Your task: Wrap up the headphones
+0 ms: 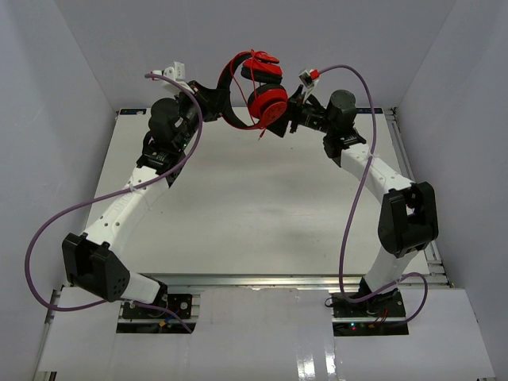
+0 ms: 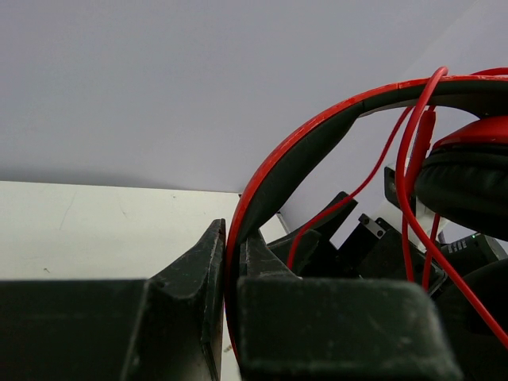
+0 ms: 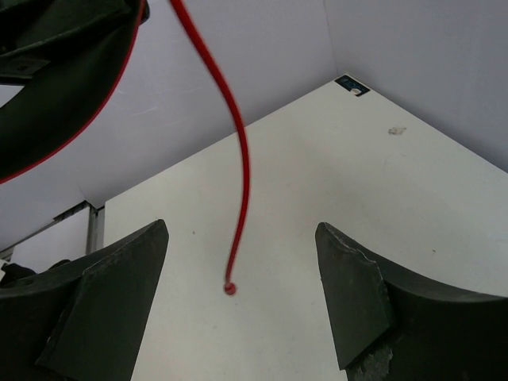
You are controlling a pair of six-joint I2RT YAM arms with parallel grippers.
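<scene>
The red headphones (image 1: 267, 101) hang in the air over the back of the table, with the cord wound in loops around the black headband (image 1: 231, 89). My left gripper (image 1: 216, 101) is shut on the headband (image 2: 302, 143); in the left wrist view it (image 2: 232, 246) pinches the red-edged band, with a black ear pad (image 2: 464, 186) and cord loops (image 2: 409, 159) to the right. My right gripper (image 1: 290, 111) stands open just right of the lower cup. In the right wrist view the loose cord end (image 3: 229, 288) dangles between the spread fingers of the gripper (image 3: 242, 228) without touching them.
Grey walls close in the white table (image 1: 254, 206) on three sides. Thick purple cables (image 1: 361, 182) loop along both arms. A metal rail (image 1: 413, 175) runs along the table's right edge. A small dark label (image 3: 352, 85) sits at the table's far corner.
</scene>
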